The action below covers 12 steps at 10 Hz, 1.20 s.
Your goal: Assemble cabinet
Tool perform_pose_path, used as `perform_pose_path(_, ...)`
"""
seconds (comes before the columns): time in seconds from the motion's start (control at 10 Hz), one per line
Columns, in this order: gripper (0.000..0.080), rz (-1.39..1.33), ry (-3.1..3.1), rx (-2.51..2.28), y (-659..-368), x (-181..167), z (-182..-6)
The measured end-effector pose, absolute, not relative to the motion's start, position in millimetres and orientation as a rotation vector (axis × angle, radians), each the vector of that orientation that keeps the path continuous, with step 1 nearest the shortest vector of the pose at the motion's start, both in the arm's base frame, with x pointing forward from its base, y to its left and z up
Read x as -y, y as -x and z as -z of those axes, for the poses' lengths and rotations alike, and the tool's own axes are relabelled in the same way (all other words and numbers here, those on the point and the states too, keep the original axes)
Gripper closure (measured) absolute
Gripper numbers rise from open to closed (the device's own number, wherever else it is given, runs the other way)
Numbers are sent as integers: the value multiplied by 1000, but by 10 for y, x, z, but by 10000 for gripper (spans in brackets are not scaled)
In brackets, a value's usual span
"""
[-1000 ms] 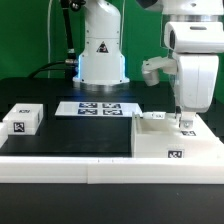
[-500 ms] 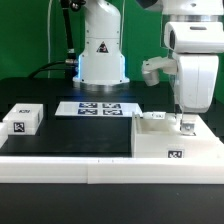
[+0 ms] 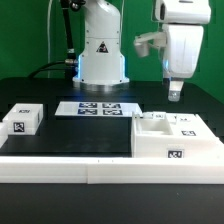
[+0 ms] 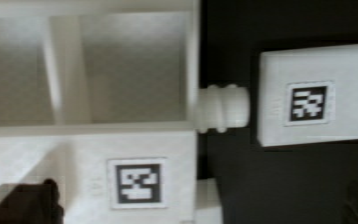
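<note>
The cabinet (image 3: 170, 140) is a white boxy case with tags, standing at the exterior view's right against the border rail. My gripper (image 3: 176, 93) hangs above it, apart from it, open and empty. In the wrist view the case's open compartments (image 4: 87, 70) and a tagged face (image 4: 140, 183) lie below my gripper (image 4: 194, 212), whose dark fingertips (image 4: 25, 205) show at the frame's edges. A round peg (image 4: 224, 105) sticks out of the case's side, and a separate white tagged part lies just beyond it. A small white tagged block (image 3: 22, 120) lies at the exterior view's left.
The marker board (image 3: 100, 108) lies flat at the back middle, in front of the robot base (image 3: 100, 50). The long white border rail (image 3: 80, 170) runs along the front. Black tabletop lies between the block and the cabinet.
My gripper has risen from the cabinet's top to well above it and shifted a little to the exterior view's left. The cabinet and the block have not moved.
</note>
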State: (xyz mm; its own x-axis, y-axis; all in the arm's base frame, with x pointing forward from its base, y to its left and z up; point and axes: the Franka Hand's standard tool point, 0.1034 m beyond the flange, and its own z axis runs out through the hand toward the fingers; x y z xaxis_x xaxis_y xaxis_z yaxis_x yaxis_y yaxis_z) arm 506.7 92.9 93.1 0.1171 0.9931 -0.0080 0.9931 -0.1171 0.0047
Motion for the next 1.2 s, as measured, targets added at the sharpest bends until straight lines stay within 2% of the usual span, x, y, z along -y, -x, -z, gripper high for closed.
perform_pose_path(0.2,2,5,-2388,-2021,-4721,-891,-908)
perform_pose_path(0.6,2,6,-2389,-2023,-4709,-883,-882)
perform_pose_path(1.0,2,-43,-2383,-2051,-4306,-940,-603)
perform_pose_path(1.2,2,-69,-2395,-2062,-4179,-980,-398)
